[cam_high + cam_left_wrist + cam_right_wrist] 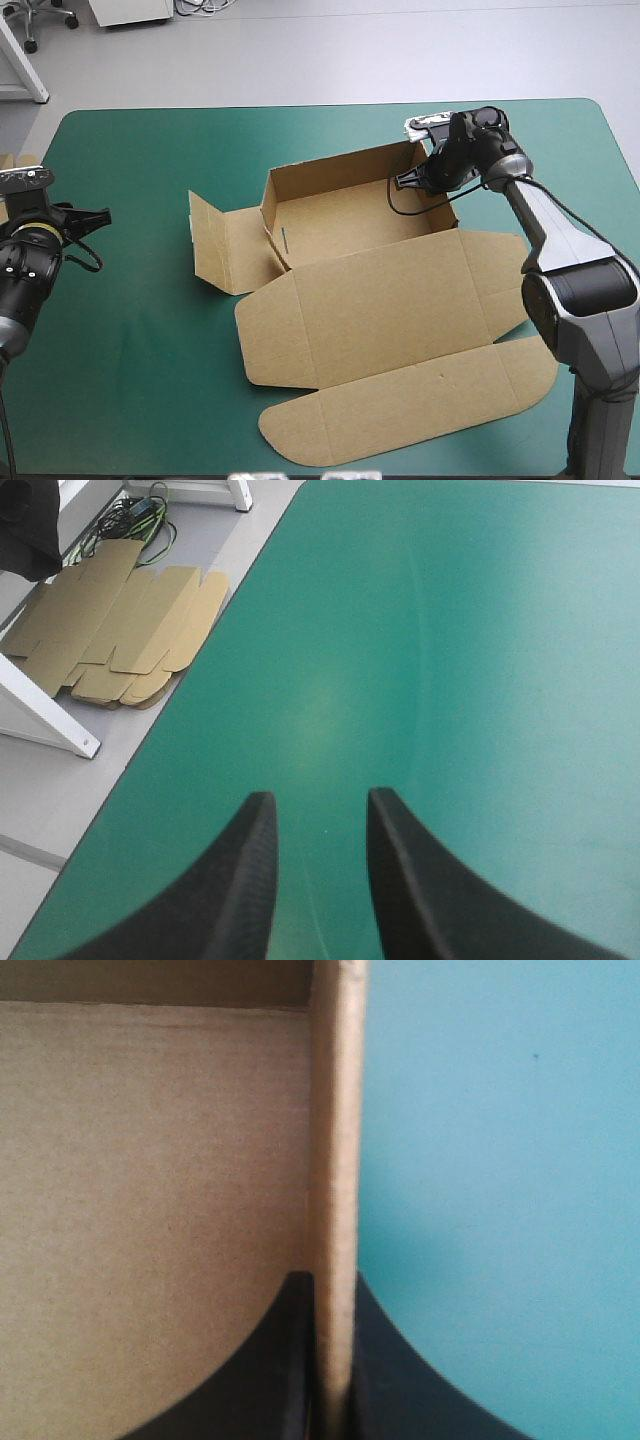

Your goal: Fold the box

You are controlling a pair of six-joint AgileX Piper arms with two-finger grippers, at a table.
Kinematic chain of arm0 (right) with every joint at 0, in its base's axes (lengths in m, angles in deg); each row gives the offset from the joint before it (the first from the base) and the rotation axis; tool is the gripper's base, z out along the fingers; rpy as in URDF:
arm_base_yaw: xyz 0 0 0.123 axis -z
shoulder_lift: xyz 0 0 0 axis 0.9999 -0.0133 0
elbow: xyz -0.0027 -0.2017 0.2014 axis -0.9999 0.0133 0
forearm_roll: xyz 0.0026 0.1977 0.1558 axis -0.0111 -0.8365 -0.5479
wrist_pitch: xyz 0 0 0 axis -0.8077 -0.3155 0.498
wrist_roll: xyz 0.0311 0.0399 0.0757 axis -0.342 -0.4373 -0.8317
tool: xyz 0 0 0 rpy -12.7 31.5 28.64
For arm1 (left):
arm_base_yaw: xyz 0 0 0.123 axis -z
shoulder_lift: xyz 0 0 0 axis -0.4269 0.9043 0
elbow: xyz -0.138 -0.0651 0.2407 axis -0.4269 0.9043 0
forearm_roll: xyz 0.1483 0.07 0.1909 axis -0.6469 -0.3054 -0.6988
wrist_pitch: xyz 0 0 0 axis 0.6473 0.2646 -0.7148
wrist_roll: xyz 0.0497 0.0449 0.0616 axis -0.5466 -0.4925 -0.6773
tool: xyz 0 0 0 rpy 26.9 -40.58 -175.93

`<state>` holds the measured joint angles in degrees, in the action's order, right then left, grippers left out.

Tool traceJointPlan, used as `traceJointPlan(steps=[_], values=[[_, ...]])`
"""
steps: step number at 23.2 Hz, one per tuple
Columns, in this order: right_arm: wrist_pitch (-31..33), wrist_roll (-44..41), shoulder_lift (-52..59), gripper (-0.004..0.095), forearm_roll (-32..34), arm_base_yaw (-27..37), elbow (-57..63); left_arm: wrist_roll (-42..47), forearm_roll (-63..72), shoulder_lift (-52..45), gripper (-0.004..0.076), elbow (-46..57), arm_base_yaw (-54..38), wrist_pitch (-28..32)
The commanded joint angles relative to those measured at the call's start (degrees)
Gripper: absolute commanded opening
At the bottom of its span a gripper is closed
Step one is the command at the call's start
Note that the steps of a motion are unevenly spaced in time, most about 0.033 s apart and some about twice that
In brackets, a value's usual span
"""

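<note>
The right gripper (335, 1285) has its two black fingers (285, 1370) pressed nearly together. The thin right side wall (338, 1110) of the box stands up between them. One finger is inside the box, over its brown bottom. The other is outside, over the teal-green cover (500, 1160). Seen from above, this gripper bites the wall close to the far right corner.

The box (360, 215) sits in the middle of the cover, a bit toward the far side. Its back wall and right wall are up, so it looks like an open tray. The big lid (400, 300) lies flat on the cover and reaches toward the near edge. It has a long round-ended flap (400, 415) at its end. A side flap (215, 245) on the left sticks out and is not tucked in.

The left gripper (318, 815) has its fingers apart and holds nothing. It is over bare cover near the left edge, well apart from the box. Past that edge, a pile of spare board (120, 630) lies on the ground.

What could go wrong? Nothing holds the box down. So I think a push or pull from the right gripper could slide the whole box or tip it up. A hard squeeze or twist could crease the thin wall. And if the wall is let go before it is tucked, it may flop outward.
</note>
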<state>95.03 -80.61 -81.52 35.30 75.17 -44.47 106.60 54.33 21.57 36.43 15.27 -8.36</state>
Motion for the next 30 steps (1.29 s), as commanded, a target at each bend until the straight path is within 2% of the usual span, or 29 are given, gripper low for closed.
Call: traceJointPlan(steps=[1,10,19,24,30], values=[[-3.8,-0.5,5.7,-0.0018,-1.7,2.5,-1.8,0.2,-1.1,-1.5,0.0222,-1.4,0.4,1.5],[-7.8,3.4,15.4,-0.0018,-12.0,8.7,-1.8,0.2,-0.7,-1.5,0.0222,-1.4,0.4,1.6],[-8.5,11.7,22.6,-0.0019,-30.0,16.7,-1.8,0.2,1.9,-1.3,0.0222,-1.4,0.4,3.4],[-4.4,18.9,25.7,-0.0018,-47.5,23.3,-1.8,0.2,11.5,-1.3,0.0222,-1.4,0.6,7.2],[3.4,22.6,25.8,-0.0018,-55.2,24.3,-1.7,0.0,17.8,-1.3,0.0193,-1.4,6.7,11.4]])
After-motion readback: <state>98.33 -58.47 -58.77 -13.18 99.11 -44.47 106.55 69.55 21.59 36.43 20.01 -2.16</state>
